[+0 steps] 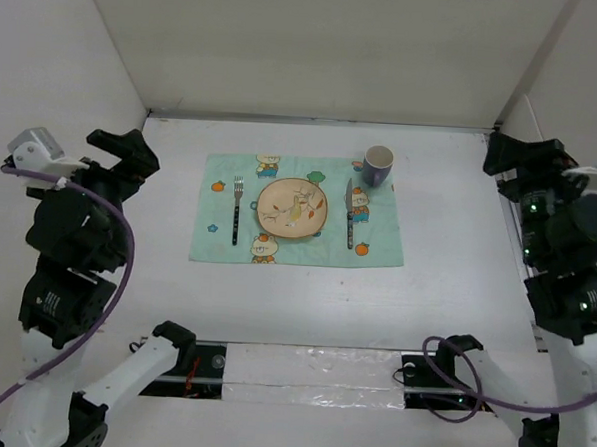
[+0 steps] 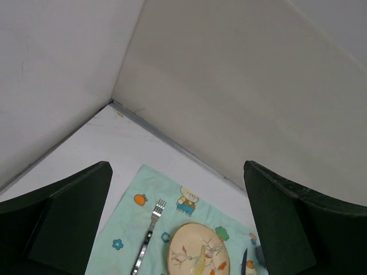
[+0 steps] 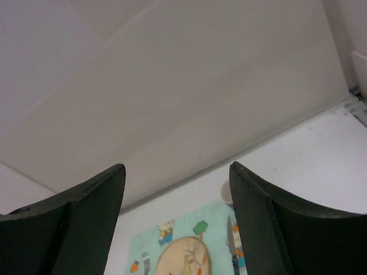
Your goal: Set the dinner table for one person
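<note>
Enclosure: plain white walls close three sides; the white matte bench (image 1: 294, 303) fills the floor of the cell and carries every item.
Location of bench: beneath and ahead of both tools, its bare surface running from the arm bases to the far wall.
Left tool (image 2: 178, 220): released, fingers spread wide, nothing between them; raised above the bench, apart from every item.
Right tool (image 3: 178, 226): released likewise, gap empty, raised and apart from every item.
Placemat (image 1: 377, 246): mint-green, flat on the bench between the two tools; ahead and inward of each, well apart from both.
Plate (image 1: 291, 207): centred on the placemat.
Fork (image 1: 236, 210): on the placemat just beside the plate, on the left tool's side; long axis runs near-to-far, tines toward the far wall.
Knife (image 1: 349, 218): just beside the plate on the right tool's side; long axis parallel to the fork.
Cup (image 1: 378, 167): upright at the placemat's far corner, on the right tool's side, beyond the knife's far end.
Governing relation: the setting lies inward from both tools, roughly midway; the fork is nearer the left tool, the knife and cup nearer the right tool.
Assessment: the setting appears complete for one person. Any correction would, in my judgement, fall to the tool on that piece's side, closing across the cutlery's long axis.
</note>
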Controlling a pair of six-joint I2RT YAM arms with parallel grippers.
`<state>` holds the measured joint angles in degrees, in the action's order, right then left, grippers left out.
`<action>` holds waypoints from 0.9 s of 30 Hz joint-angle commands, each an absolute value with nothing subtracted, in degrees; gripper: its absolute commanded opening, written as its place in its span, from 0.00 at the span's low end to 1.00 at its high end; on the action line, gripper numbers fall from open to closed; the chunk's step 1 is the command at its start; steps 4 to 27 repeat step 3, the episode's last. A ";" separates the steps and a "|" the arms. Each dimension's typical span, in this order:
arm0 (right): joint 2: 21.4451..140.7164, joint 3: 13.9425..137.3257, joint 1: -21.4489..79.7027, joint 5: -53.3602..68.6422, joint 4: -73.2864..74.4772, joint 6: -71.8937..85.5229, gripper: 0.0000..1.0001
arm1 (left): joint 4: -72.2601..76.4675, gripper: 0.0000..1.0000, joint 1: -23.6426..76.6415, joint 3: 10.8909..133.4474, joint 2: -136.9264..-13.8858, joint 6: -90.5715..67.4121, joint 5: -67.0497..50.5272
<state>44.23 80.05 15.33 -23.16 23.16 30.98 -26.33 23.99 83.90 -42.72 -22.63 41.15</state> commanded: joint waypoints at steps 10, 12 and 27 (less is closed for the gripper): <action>46.85 78.48 14.41 -24.87 27.59 33.31 0.83 | -27.07 0.99 23.99 81.21 -45.79 -23.12 41.22; 46.85 78.48 14.41 -24.87 27.59 33.31 0.83 | -27.07 0.99 23.99 81.21 -45.79 -23.12 41.22; 46.85 78.48 14.41 -24.87 27.59 33.31 0.83 | -27.07 0.99 23.99 81.21 -45.79 -23.12 41.22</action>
